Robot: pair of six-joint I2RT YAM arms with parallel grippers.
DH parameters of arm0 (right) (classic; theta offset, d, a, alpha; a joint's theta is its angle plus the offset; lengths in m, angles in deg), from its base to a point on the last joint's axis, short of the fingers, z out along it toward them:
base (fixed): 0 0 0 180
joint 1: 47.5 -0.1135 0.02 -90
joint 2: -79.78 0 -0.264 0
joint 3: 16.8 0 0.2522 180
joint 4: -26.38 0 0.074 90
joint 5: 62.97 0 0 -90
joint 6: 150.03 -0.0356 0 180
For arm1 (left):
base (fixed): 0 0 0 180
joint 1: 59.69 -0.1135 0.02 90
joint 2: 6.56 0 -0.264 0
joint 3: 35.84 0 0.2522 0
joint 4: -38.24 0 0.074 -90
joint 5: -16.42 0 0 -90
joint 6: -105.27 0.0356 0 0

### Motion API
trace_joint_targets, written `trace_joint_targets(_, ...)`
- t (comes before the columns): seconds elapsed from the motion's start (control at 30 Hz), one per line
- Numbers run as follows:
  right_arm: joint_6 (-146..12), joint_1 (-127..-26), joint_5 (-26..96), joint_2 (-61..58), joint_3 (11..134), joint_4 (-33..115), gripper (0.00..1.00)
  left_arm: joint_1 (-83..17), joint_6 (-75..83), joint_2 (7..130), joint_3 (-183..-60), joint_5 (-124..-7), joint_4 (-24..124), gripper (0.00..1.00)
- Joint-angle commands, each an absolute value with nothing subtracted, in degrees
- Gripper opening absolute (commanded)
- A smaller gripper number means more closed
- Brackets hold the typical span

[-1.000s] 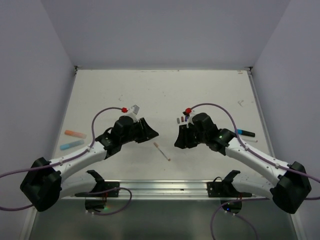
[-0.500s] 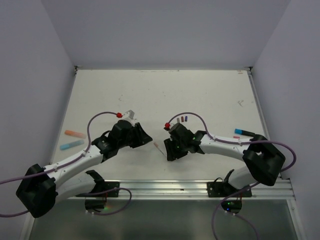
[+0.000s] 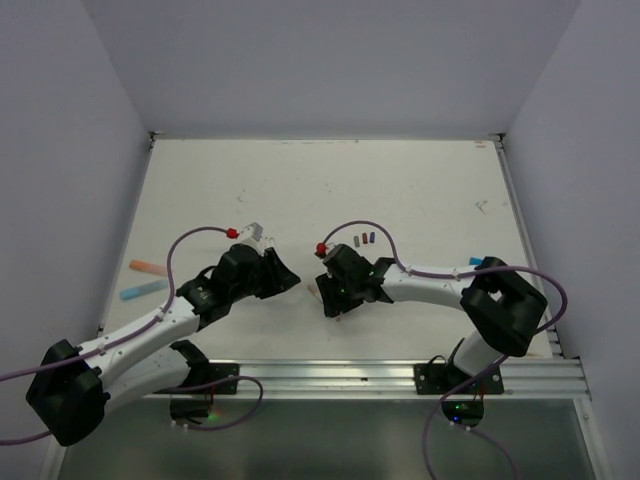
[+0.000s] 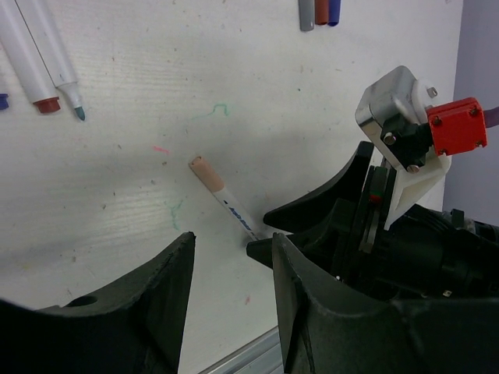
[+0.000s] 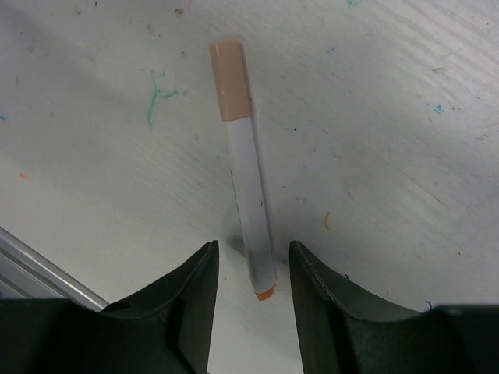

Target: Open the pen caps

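A thin white pen [image 5: 249, 202] lies on the table with a pale pink cap [image 5: 230, 82] on its far end and an orange tip at its near end. My right gripper [image 5: 253, 265] is open, with its jaws standing either side of the pen's near end and not touching it. In the top view the right gripper [image 3: 335, 306] is low over the pen [image 3: 313, 292]. My left gripper [image 4: 232, 273] is open and empty, a little short of the pen's cap [image 4: 207, 173]. In the top view it [image 3: 287, 279] is left of the pen.
Three loose small caps, grey, dark red and blue [image 4: 318, 12], lie behind the right gripper and also show from above [image 3: 365, 240]. Two uncapped white pens [image 4: 35, 62] lie nearby. A salmon marker [image 3: 150, 267] and a pale blue marker [image 3: 143, 291] lie at the left edge.
My right gripper has swung left and toward the near edge, and come down over the pen's near end. My left arm has drawn back slightly to the left.
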State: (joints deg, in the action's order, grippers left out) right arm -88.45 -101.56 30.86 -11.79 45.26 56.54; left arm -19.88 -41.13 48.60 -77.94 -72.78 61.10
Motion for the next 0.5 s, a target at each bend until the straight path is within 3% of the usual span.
trace_joint_targets(0.0,-88.3,-103.5,28.1,-13.6,47.0,55.3,0.44,-19.7,-41.3,47.5,-77.1,-74.0,61.1,0.47)
trace_joint_targets(0.13,-90.0,-105.6,26.2,-15.0,46.9,55.4,0.33,-19.7,-41.3,46.5,-77.0,-74.5,62.0,0.48)
trace_joint_targets(0.37,-92.7,-107.4,24.3,-15.6,44.8,53.4,0.00,-19.7,-41.6,45.5,-76.8,-74.3,62.5,0.49)
trace_joint_targets(0.47,-93.4,-107.4,22.3,-14.4,43.5,52.4,0.00,-19.8,-41.9,45.4,-76.0,-73.9,61.4,0.50)
